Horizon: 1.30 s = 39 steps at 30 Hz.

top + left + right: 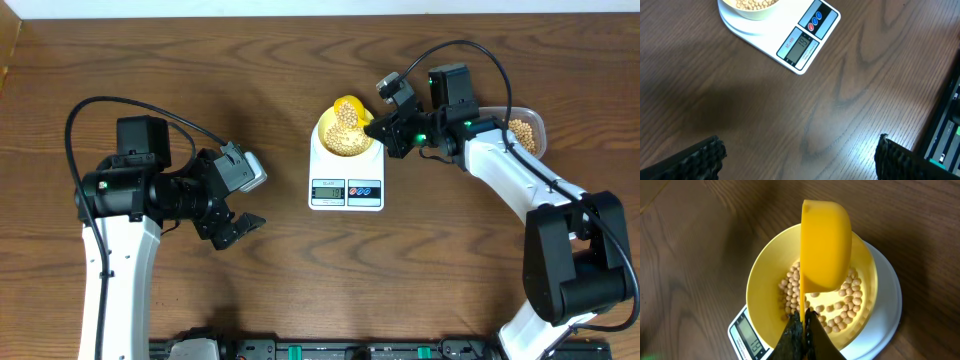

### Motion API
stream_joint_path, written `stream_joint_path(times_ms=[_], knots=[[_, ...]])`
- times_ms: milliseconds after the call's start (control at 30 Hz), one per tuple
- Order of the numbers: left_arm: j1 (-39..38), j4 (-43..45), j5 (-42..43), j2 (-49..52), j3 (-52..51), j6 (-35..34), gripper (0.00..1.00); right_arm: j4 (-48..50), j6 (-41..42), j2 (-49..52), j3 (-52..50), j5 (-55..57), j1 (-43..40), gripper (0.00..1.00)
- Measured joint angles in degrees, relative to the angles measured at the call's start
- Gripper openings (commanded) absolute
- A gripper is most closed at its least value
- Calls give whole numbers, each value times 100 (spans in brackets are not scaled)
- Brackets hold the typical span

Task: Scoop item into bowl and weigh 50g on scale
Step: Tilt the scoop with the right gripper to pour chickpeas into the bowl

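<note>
The white scale point(346, 175) sits mid-table with the yellow bowl point(330, 140) on its platform, and tan beans point(347, 140) lie in the bowl. My right gripper point(385, 128) is shut on the thin handle of a bright yellow scoop point(825, 245). The scoop is turned on its side over the bowl point(765, 275), above the beans point(850, 305). My left gripper point(238, 228) hangs open and empty above bare wood, left of the scale point(805, 35). The left wrist view shows its black fingertips point(710, 155) far apart.
A clear plastic tub point(527, 132) of beans stands at the far right behind my right arm. Bare wooden table spreads left of the scale. A black rail point(330, 350) runs along the front edge.
</note>
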Motion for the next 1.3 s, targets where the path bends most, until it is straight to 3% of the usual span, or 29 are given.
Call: stream_joint_path(times_ms=[1300], knots=[[0,0,0,0,0,0,98,-249,-55,-291,0,527,35,1]])
